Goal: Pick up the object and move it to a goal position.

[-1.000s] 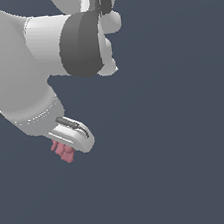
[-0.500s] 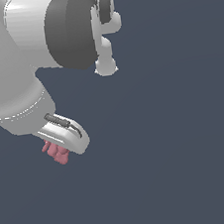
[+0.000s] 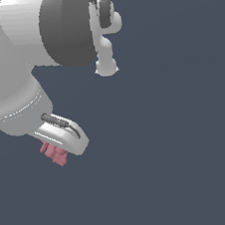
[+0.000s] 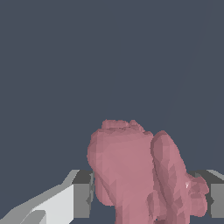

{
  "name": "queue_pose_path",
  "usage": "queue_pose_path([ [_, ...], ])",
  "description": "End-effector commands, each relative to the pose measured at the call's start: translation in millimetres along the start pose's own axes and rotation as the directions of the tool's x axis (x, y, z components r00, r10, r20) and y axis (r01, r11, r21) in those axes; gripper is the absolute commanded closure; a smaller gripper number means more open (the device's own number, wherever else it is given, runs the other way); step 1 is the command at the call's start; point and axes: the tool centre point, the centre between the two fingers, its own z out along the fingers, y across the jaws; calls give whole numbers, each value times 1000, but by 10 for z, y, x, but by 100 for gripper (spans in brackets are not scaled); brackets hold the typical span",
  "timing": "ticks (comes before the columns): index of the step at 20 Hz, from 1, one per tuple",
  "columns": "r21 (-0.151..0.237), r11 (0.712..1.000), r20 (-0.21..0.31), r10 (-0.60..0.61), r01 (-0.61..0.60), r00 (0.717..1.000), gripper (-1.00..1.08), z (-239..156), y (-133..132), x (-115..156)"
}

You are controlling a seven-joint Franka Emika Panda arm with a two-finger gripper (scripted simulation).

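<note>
At the exterior view's left, the object [image 3: 53, 152] peeks out pink from under the white end effector [image 3: 56, 144], whose body hides most of it. In the wrist view the object [image 4: 140, 175] sits between the two fingers [image 4: 78, 199], which appear closed against its sides. So the grasp looks made. No goal marker shows in either view, and whether the object is off the surface cannot be told; the carry to the goal appears to remain.

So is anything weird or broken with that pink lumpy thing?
Nothing looks broken. The pink lumpy thing sits between the fingers of the robot's hand, poking out past them. Its bumpy shape just looks like how it's made.
</note>
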Motion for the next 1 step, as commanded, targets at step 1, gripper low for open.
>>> queue_pose_path([
  [1,0,1000,0,0,0,1000,108,-6,-1,2],
])
